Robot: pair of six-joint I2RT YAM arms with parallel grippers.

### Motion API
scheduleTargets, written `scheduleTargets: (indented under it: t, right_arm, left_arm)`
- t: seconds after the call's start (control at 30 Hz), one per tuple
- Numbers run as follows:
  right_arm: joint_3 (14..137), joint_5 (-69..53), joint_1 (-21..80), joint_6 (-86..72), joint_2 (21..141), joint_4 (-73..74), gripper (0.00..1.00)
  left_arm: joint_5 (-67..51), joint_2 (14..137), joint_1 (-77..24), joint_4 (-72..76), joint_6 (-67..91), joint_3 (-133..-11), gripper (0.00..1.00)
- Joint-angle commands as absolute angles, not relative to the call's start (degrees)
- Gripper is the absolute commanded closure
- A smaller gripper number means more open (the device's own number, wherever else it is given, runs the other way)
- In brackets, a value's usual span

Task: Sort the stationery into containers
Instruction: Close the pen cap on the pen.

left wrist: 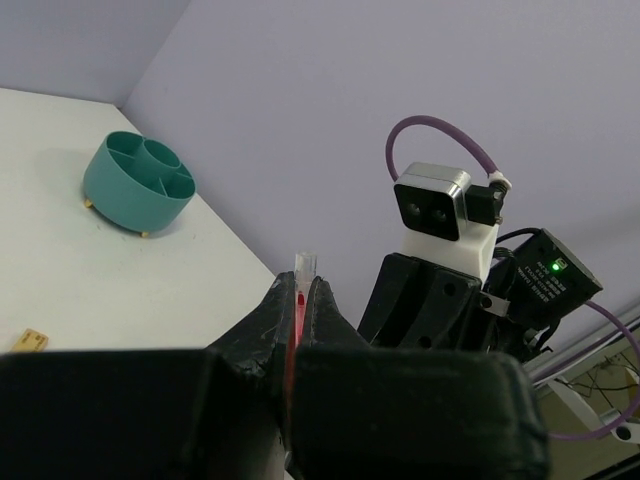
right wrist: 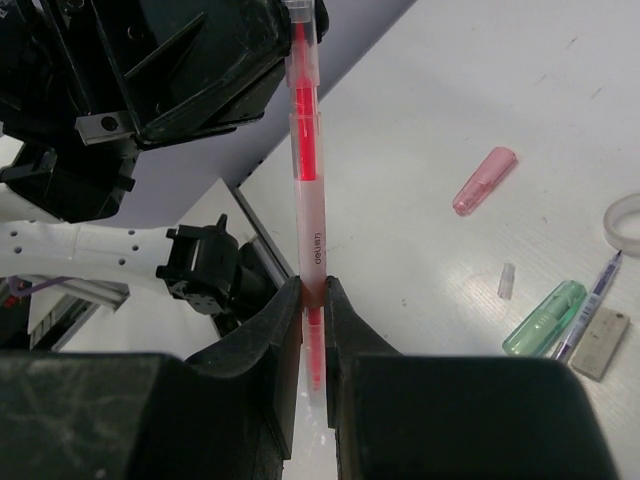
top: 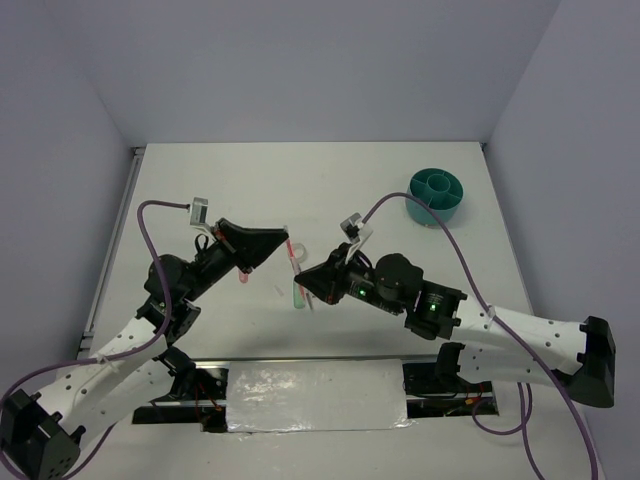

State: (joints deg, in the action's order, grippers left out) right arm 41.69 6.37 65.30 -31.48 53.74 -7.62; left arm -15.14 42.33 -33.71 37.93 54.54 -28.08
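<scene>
Pink and thin, the pen (right wrist: 308,180) is hanging in mid-air over the table (top: 250,190), both the left gripper (left wrist: 298,300) and the right gripper (right wrist: 312,300) clenching it near opposite ends, well apart from the teal organiser (top: 437,195) sitting far right.

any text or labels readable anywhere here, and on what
pen: small grey print along the barrel, too blurred to read
black box with a green light, in the left wrist view: pale label print, too small to read
Nothing else shows any text.
</scene>
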Motion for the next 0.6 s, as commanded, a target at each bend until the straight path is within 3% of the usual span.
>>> scheduleTargets:
  t: [0.0, 0.57]
  right_arm:
    - [46.4, 5.81, 63.81, -29.71, 53.87, -9.58, 1.0]
    - [50.71, 1.76, 60.73, -23.82, 55.55, -22.59, 1.0]
  left_arm:
    - [-16.52, 41.84, -34.01, 42.37, 55.28, -27.69, 1.0]
    - [-16.08, 42.45, -34.37, 39.99, 55.02, -27.16, 1.0]
